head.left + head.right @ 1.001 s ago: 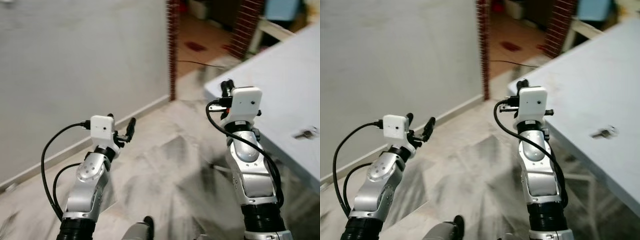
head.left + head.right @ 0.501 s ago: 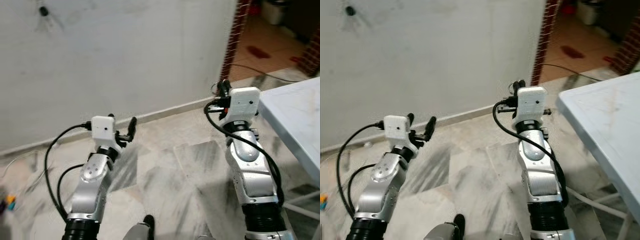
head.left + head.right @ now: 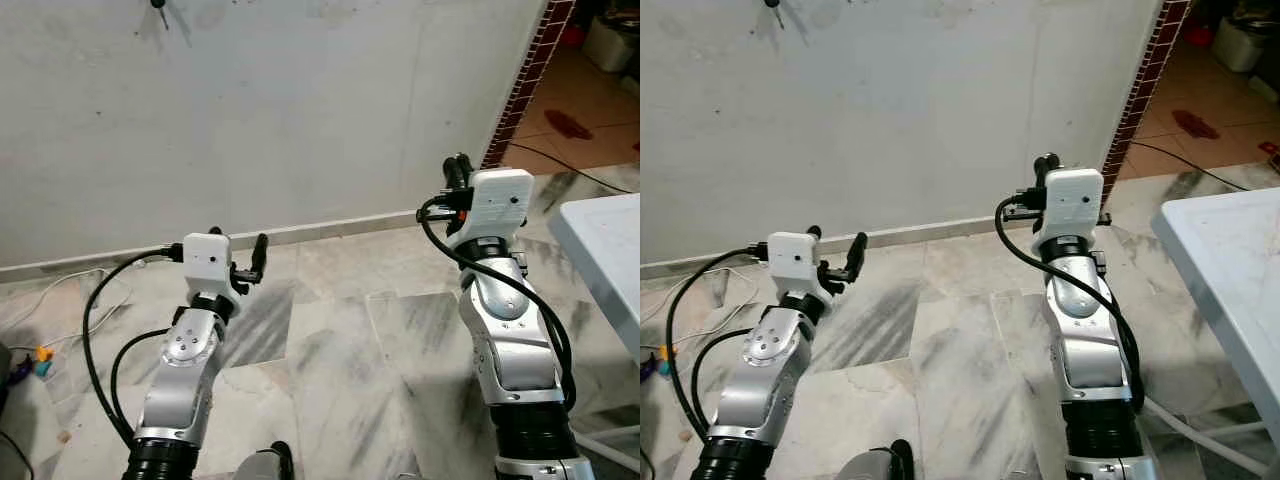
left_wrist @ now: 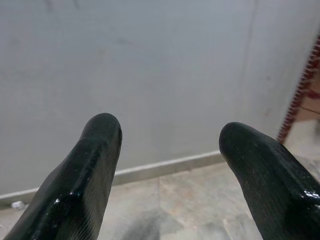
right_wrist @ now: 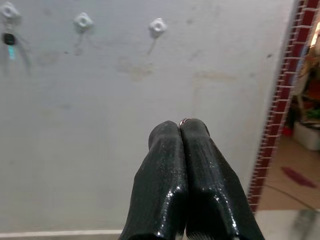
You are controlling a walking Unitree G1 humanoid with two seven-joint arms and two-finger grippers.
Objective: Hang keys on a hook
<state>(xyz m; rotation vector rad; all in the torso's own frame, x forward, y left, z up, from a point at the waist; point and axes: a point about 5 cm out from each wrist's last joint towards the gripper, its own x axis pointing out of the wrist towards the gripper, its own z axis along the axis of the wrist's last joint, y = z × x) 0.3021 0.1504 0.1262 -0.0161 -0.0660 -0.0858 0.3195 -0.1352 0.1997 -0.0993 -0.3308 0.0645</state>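
White plastic wall hooks point(image 5: 157, 26) run in a level row on the grey wall point(image 3: 350, 120), upper left of the right wrist frame. Dark fob point(image 5: 9, 38) hangs under the leftmost hook, long axis vertical. Right tool point(image 5: 181, 127) clenched, aimed at the wall. Left tool point(image 3: 240, 238) released, fingers spread, empty.

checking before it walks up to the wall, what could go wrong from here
1. The right gripper is shut with only a tiny glint at its tips; so thin a hold could slip.
2. The small white wall hooks sit high on the grey wall, and the end one already carries a dark tag, so a slight misalignment may miss a free hook.
The left gripper is open and idle.
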